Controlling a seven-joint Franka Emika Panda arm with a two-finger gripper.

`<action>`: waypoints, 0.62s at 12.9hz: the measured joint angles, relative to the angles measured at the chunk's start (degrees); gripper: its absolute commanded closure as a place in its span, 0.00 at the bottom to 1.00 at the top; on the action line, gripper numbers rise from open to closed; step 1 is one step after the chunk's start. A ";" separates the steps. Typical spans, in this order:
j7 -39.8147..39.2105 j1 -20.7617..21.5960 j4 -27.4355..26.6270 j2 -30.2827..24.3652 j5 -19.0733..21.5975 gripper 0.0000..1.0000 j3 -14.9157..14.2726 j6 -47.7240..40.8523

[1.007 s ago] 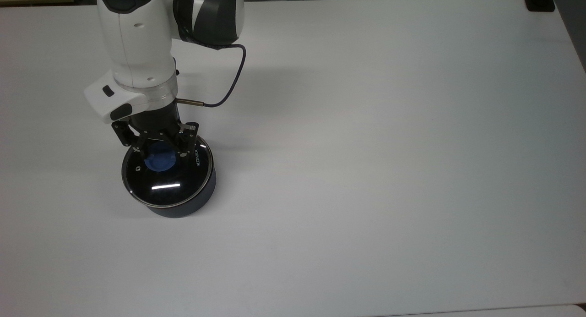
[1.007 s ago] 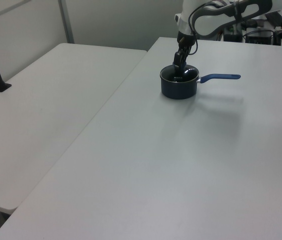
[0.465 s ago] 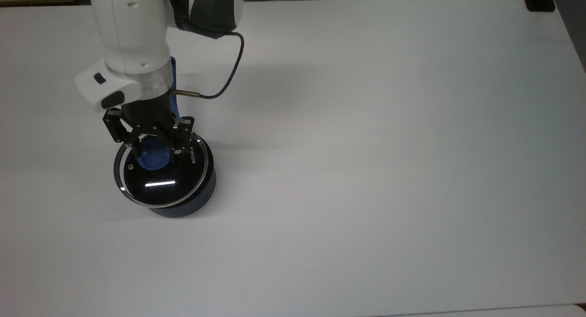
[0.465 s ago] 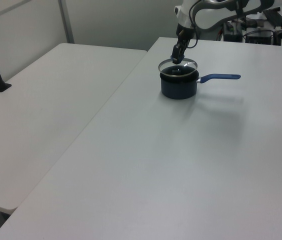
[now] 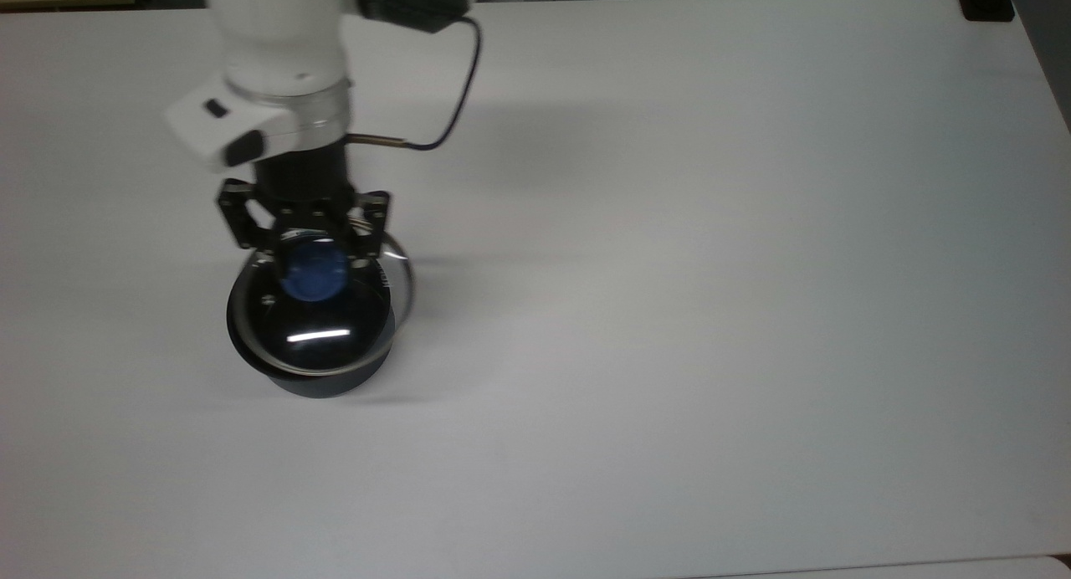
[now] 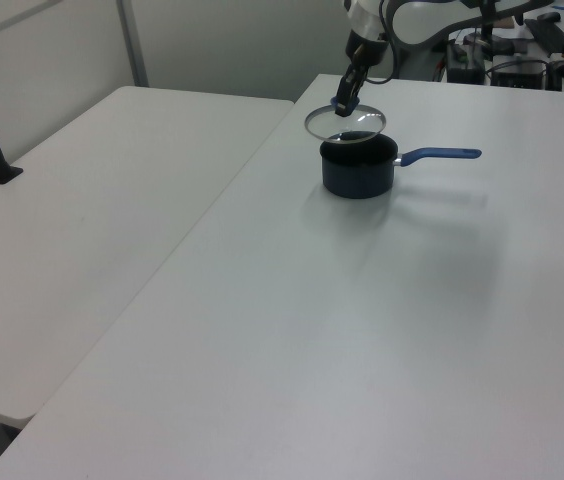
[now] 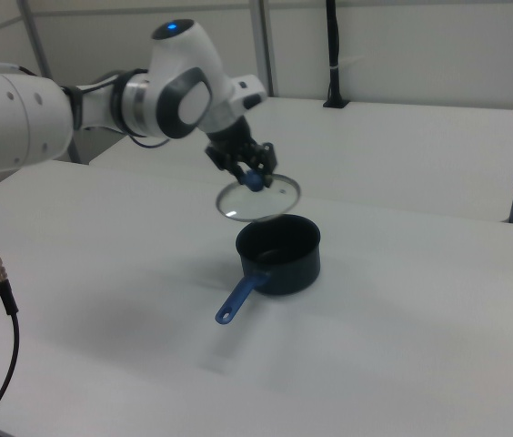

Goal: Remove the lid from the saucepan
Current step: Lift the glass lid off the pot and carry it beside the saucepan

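Gripper (image 7: 253, 175) clamped on blue knob of lid (image 7: 258, 199), held in air clear of saucepan (image 7: 280, 256), offset toward 10 o'clock in right view. Lift step looks done; next prob carry sideways & set down. Plenty of bare table (image 5: 711, 269) toward 3 o'clock in top view, edges far off.
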 measured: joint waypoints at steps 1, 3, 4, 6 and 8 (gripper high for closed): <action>0.03 1.97 0.00 -0.32 0.00 0.52 -0.19 0.00; 0.77 6.32 -0.03 -1.15 0.00 0.52 -1.22 -0.01; 1.30 8.13 -0.25 -1.64 0.00 0.52 -1.56 -0.10; 1.44 10.42 -2.32 -3.60 0.01 0.52 -1.64 -0.33; 1.44 11.65 -7.73 -7.69 0.01 0.52 -1.05 -0.60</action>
